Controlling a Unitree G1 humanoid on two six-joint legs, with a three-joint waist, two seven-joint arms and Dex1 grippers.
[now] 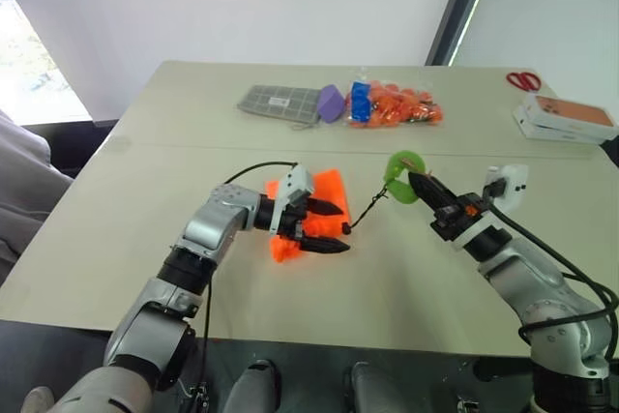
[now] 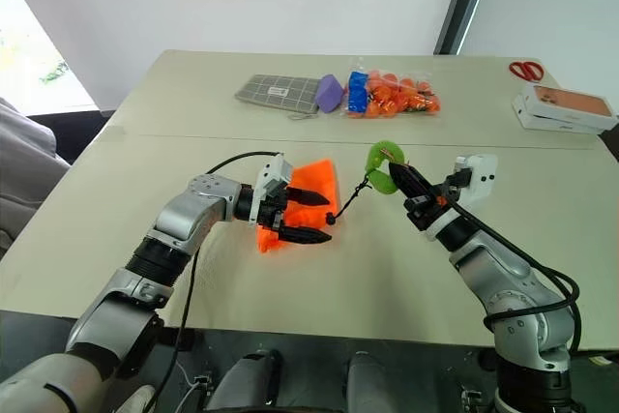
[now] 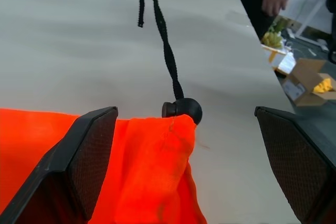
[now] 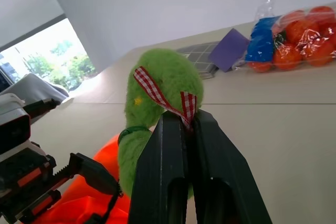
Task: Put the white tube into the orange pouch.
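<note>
- Left wrist view: my left gripper (image 3: pixel 184 166) gapes, straddling the orange pouch (image 3: pixel 142 171) at its cord stopper (image 3: pixel 184 109); closing could pinch its mouth shut.
- My right gripper (image 4: pixel 184 124) clamps the green ring (image 4: pixel 157 93); tugging could cinch the black cord (image 1: pixel 368 208).
- I cannot spot the white tube.

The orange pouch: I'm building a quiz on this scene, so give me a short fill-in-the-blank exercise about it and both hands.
1. The right hand is shut on the fuzzy ___ ring.
2. The ring is tied to the orange pouch by a thin ___ cord.
3. The left hand is ___ over the pouch.

Missing words: green; black; open
</note>
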